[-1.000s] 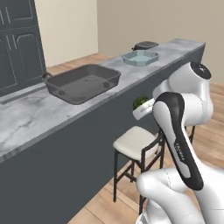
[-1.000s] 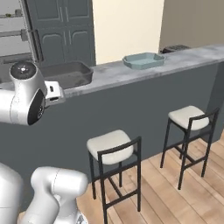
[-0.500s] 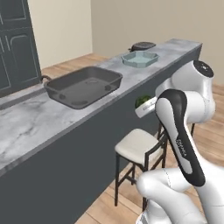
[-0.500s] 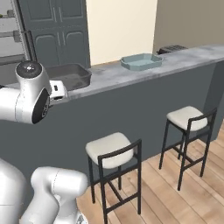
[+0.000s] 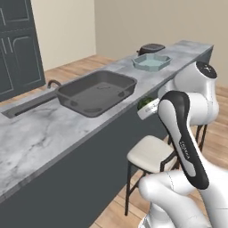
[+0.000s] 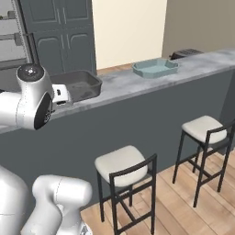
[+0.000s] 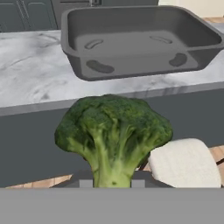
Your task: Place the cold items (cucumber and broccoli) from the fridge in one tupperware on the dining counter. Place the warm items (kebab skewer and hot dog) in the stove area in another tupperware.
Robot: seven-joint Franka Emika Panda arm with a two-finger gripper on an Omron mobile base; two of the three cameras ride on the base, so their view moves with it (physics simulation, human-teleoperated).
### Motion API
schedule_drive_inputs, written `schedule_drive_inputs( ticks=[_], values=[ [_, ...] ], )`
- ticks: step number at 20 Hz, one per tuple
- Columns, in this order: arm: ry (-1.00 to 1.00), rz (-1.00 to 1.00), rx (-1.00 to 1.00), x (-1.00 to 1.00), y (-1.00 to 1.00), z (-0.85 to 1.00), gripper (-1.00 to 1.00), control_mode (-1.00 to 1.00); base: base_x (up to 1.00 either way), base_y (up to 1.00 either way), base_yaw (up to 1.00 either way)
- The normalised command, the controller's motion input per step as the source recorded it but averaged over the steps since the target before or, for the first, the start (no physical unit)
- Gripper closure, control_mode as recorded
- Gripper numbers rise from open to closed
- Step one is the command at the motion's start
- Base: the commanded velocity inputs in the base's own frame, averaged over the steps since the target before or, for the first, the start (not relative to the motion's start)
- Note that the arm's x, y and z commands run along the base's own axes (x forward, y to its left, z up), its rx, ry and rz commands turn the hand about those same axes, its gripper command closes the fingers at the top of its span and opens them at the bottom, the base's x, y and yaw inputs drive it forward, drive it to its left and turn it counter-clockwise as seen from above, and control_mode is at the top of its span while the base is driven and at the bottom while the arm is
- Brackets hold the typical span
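Grey tupperware [image 5: 95, 91] closer vs before; broccoli [image 7: 113, 135] in pincer [image 7: 112, 183].

You see the broccoli [image 7: 113, 135] upright in the closed gripper [image 7: 112, 183], before the grey counter [image 7: 35, 78]; the dark tub [image 7: 140, 39] lies beyond, a pale stool [image 7: 186, 164] below.

Open air above the marble surface [image 5: 49, 133] – a dark tupperware ahead, teal tupperware [image 5: 151, 62] farther along – stools [image 6: 121, 165] crowd below its edge
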Motion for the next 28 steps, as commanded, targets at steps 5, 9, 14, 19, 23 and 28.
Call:
schedule_drive_inputs(
  ticks=[5,9,14,19,23,28],
  values=[
    [0.00,0.00,0.00,0.00,0.00,0.00,1.00,1.00,0.32,0.11,0.00],
    [0.00,0.00,0.00,0.00,0.00,0.00,1.00,1.00,0.42,0.16,0.00],
    [0.00,0.00,0.00,0.00,0.00,0.00,1.00,1.00,0.35,0.16,0.00],
    [-0.05,0.00,0.00,0.01,0.00,0.10,1.00,-1.00,0.12,0.07,0.00],
    [-0.22,0.00,-0.06,0.29,0.03,0.67,1.00,-1.00,0.00,0.00,0.00],
    [0.11,0.02,-0.06,0.56,0.17,0.33,1.00,-1.00,0.00,0.00,0.00]
  ],
)
